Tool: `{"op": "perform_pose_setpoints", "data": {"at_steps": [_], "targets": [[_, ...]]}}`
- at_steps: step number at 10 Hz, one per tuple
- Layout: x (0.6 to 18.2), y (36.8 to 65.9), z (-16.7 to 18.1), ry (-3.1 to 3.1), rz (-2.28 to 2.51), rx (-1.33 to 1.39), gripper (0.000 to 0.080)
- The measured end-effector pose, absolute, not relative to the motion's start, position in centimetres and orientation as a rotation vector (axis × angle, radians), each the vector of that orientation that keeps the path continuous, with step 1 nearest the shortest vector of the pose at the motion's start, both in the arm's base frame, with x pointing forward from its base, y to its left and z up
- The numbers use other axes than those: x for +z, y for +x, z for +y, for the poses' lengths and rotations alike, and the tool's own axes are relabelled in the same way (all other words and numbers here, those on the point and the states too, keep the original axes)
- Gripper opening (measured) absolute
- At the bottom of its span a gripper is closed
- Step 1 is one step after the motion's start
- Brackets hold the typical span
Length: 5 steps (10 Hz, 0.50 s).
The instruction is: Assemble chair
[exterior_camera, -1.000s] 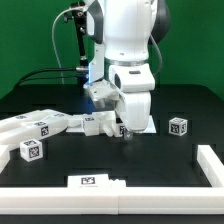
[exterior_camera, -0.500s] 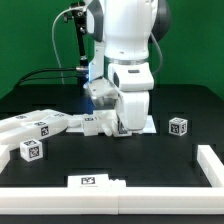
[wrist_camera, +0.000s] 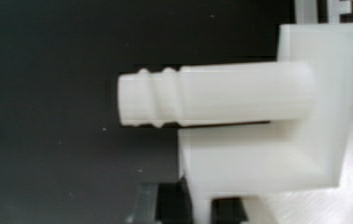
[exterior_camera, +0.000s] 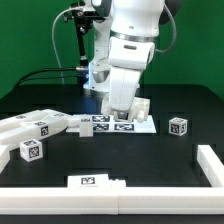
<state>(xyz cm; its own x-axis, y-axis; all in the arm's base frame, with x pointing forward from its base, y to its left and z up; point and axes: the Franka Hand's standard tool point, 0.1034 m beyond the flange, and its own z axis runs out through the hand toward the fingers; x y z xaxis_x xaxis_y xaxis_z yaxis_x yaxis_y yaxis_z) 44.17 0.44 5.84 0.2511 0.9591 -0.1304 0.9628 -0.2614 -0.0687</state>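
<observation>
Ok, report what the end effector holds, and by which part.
A white chair piece with a ridged peg, gripped on its blocky body; the peg sticks out free.

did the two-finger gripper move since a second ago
yes: the two-finger gripper rose, up from the flat white marker board, now exposed below it, lifting a white blocky plastic chair piece

Bright, even light falls from above, with soft shadows on the black table. Up close the white piece looks blurred and washed out.
</observation>
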Motion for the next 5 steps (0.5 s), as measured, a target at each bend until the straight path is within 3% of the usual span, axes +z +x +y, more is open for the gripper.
{"op": "perform_pose_setpoints", "data": {"at_steps": [2, 5], "targets": [[5.8, 44.2, 0.5, 2.593, 1.706, -0.221, 0.0028], [6.9, 45.8, -0.2, 3.008, 0.887, -0.224, 0.0028]]}}
